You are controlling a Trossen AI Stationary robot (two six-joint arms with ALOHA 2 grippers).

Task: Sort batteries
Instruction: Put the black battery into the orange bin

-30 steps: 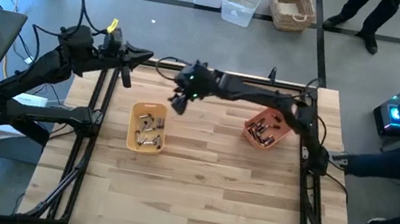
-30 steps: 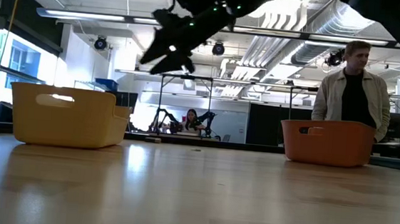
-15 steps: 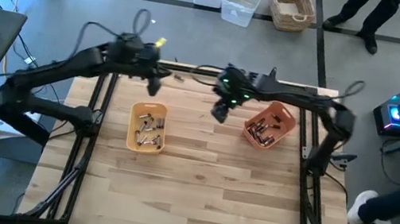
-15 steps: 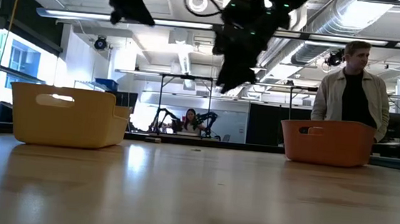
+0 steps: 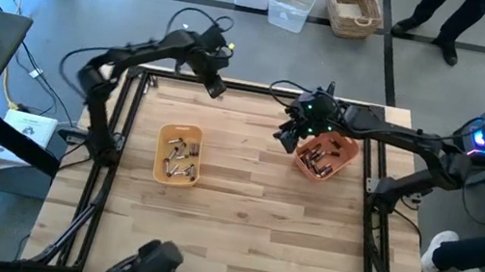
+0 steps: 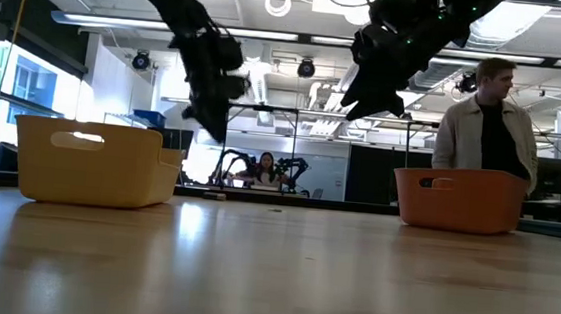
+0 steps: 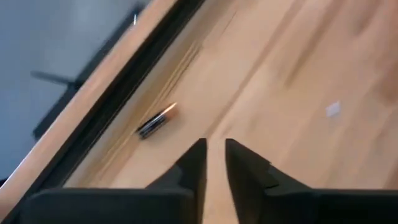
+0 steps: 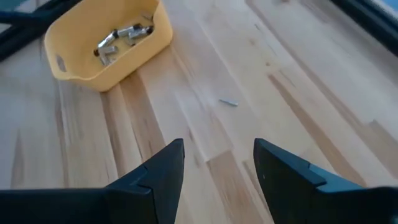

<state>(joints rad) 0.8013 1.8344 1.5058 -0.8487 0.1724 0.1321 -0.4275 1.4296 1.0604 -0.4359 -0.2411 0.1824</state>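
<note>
I have the left gripper (image 7: 214,163) up at the far edge of the table (image 5: 235,242), its fingers (image 7: 193,165) parted by only a narrow slit and holding nothing; just ahead of them and off to one side a loose battery (image 7: 157,121) lies flat on the wood, close against the dark frame rail (image 7: 118,93); its long axis runs roughly along that rail, so I judge the fingers must shift sideways and straddle it across its width; the left arm is plainly the nearer one; the right gripper (image 5: 287,135) hangs beside the orange tray (image 5: 349,156), fingers (image 8: 158,171) about half open and empty; most batteries sit in the yellow tray (image 5: 163,153) and the orange one; a second small stray piece (image 8: 227,102) lies on bare wood.
</note>
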